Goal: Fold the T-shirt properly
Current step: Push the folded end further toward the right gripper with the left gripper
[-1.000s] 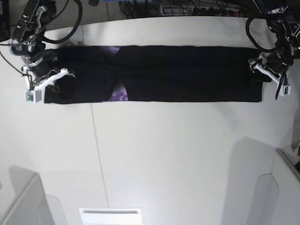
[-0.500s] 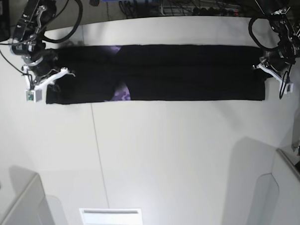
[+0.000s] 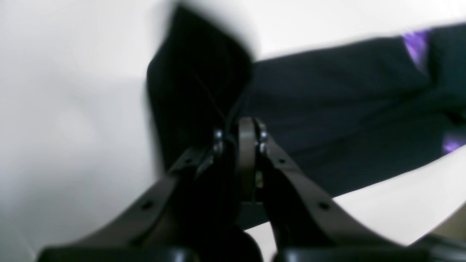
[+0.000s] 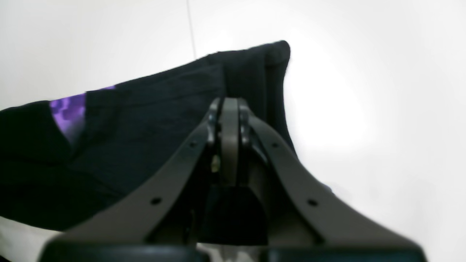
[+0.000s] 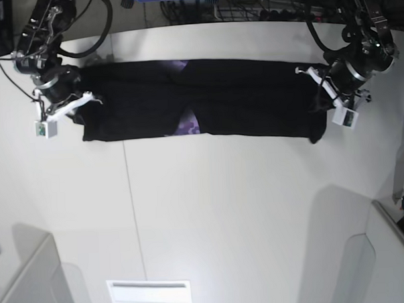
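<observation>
The T-shirt (image 5: 206, 101) lies as a long black band along the far side of the white table (image 5: 225, 217), running from near the far-left corner toward the far-right one. Its long far edge runs a little inside the table's far edge, and its near edge is fairly straight, with a purple patch of print showing near the middle. All the room from that near edge to the table's near edge is bare white surface, crossed by one thin seam line.

The right gripper (image 4: 228, 109), at the shirt's left end in the base view, has its jaws pressed together on the black cloth; the folded corner of the fabric stands up just past the fingertips. Its arm comes down from the far-left corner, wrist bent toward the table.

The left gripper (image 3: 240, 140) is clamped on the shirt's other end, jaws closed with cloth bunched and raised between and beyond them; the wrist picture is blurred. In the base view that end of the shirt hangs in a drooping fold off the table, and the arm reaches in from the far-right corner.
</observation>
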You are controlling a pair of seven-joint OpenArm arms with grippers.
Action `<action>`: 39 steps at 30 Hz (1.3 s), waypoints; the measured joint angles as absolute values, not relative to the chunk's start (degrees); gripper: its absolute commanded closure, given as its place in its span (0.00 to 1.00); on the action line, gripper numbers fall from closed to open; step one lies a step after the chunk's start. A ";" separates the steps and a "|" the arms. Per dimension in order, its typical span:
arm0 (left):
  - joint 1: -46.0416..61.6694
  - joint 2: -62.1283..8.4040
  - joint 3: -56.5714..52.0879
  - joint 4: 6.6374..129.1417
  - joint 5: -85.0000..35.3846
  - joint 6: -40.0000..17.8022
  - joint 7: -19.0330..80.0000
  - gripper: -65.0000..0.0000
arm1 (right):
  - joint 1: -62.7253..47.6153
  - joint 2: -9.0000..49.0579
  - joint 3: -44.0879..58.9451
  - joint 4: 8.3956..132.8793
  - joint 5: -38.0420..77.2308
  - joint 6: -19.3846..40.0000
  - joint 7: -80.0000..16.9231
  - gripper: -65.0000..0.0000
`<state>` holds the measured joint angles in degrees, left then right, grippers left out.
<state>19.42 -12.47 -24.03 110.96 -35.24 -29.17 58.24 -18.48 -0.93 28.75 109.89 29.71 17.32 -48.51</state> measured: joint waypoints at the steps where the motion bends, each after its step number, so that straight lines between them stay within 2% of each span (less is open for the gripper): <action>1: 19.20 -12.16 -21.78 110.93 -34.96 -26.50 58.00 1.00 | -18.48 -0.93 28.77 109.89 29.78 17.32 -48.49 1.00; 6: 18.85 -10.79 -11.35 110.85 -35.29 -20.88 57.93 1.00 | -18.46 -0.84 28.75 109.89 29.80 17.32 -48.51 1.00; 13: 15.79 -11.07 -3.05 109.95 -35.35 -15.18 57.41 1.00 | -18.44 -0.93 28.77 109.86 29.82 17.32 -48.66 1.00; 37: 15.11 -10.00 -2.79 109.78 -35.40 -15.16 57.63 1.00 | -18.46 -0.82 28.99 109.86 29.82 17.32 -48.66 1.00; 39: 15.11 -10.00 -2.79 109.78 -35.48 -15.16 57.63 0.87 | -18.46 -0.82 28.99 109.86 29.82 17.32 -48.66 1.00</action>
